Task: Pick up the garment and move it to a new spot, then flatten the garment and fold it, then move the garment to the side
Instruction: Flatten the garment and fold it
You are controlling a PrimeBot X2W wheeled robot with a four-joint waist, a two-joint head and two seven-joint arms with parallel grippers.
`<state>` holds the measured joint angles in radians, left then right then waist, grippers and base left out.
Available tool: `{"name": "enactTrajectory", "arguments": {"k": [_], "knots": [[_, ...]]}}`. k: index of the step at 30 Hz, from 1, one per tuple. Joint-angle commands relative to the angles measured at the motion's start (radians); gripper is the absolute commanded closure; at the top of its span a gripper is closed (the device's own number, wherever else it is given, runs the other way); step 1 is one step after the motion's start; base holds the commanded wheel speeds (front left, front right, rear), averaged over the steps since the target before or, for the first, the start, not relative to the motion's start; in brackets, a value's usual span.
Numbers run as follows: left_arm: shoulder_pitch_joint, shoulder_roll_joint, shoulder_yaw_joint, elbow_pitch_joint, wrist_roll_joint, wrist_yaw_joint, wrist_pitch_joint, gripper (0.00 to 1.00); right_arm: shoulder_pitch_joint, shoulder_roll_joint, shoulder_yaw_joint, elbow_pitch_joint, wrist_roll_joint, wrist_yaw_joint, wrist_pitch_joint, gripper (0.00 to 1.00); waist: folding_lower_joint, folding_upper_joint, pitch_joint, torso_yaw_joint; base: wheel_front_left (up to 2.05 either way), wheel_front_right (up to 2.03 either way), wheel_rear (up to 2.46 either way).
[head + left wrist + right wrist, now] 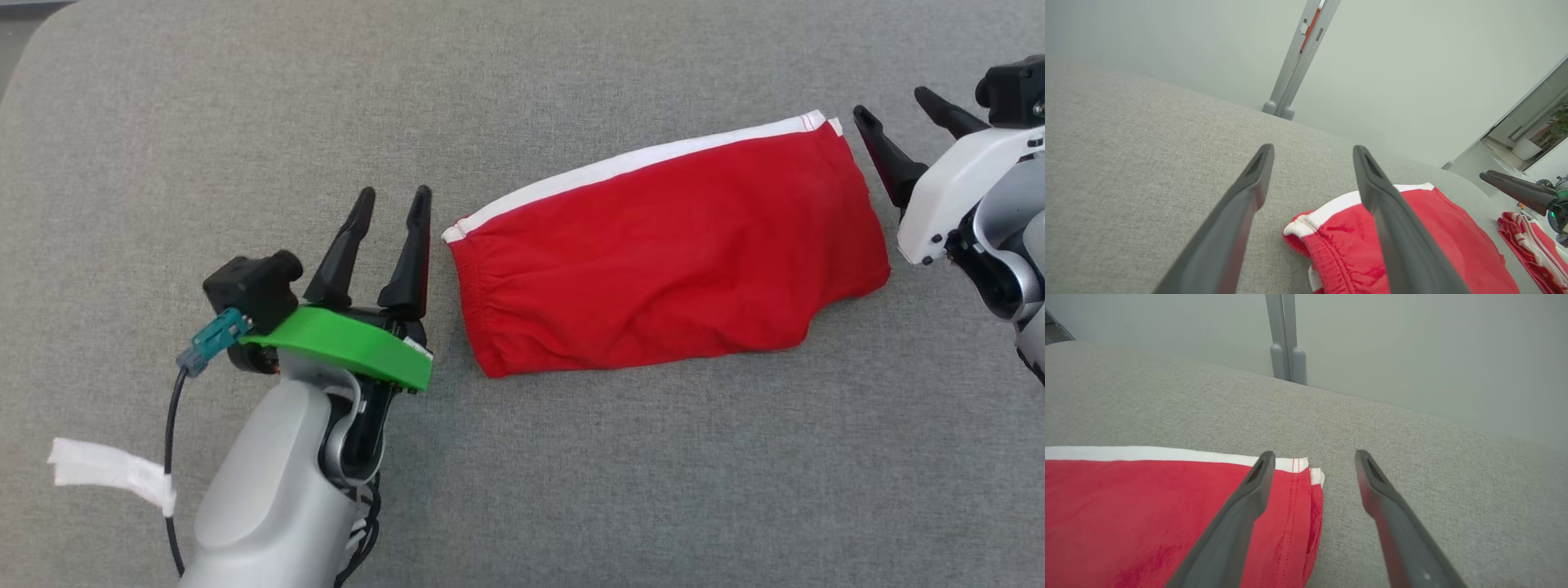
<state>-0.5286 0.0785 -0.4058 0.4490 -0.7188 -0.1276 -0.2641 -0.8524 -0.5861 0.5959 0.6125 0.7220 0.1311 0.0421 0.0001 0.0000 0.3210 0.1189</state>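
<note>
A red garment (661, 261) with a white stripe along its far edge lies folded flat on the grey fabric surface (522, 90). My left gripper (394, 200) is open just left of the garment's elastic waistband end, apart from it. In the left wrist view the garment (1449, 237) sits low and right, behind the right finger. My right gripper (894, 102) is open beside the garment's far right corner, holding nothing. In the right wrist view the garment (1126, 514) fills the lower left, its hemmed corner between the fingers of the right gripper (1312, 455).
A white strip of tape (110, 472) hangs off my left arm's cable. A second red and white garment (1531, 245) lies off to the right, past the surface's edge. A grey post (1286, 339) stands behind the far edge, against a pale wall.
</note>
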Motion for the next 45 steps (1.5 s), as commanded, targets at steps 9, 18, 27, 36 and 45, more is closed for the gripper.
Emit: {"name": "enactTrajectory", "arguments": {"k": [9, 18, 27, 36, 45], "knots": [[0.266, -0.02, 0.282, -0.267, 0.331, -0.004, 0.0, 0.0, 0.108, 0.032, -0.083, 0.052, 0.121, -0.001, -0.026, 0.0, -0.0001, 0.0, -0.059, -0.012, 0.0, 0.0, 0.0], [0.422, -0.027, 0.356, -0.347, 0.371, -0.004, 0.0, 0.0, 0.089, 0.102, -0.133, 0.174, 0.158, -0.001, 0.016, 0.0, -0.0001, 0.0, -0.046, 0.032, 0.0, 0.0, 0.0], [0.469, -0.027, 0.349, -0.357, 0.333, -0.004, 0.0, 0.0, 0.056, 0.155, -0.162, 0.338, 0.114, -0.001, 0.056, 0.0, -0.0001, 0.0, -0.031, 0.083, 0.0, 0.0, 0.0], [0.469, -0.027, 0.33, -0.356, 0.312, -0.004, 0.0, 0.0, 0.055, 0.218, -0.13, 0.474, 0.033, -0.001, 0.12, 0.84, -0.0001, 0.0, -0.028, 0.094, 0.0, 0.0, 0.0], [0.473, -0.027, 0.329, -0.363, 0.304, -0.004, 0.0, 0.0, 0.041, 0.153, -0.174, 0.542, -0.027, -0.004, 0.009, 1.0, -0.0001, 0.0, -0.052, 0.065, 0.0, 0.0, 0.0]]}}
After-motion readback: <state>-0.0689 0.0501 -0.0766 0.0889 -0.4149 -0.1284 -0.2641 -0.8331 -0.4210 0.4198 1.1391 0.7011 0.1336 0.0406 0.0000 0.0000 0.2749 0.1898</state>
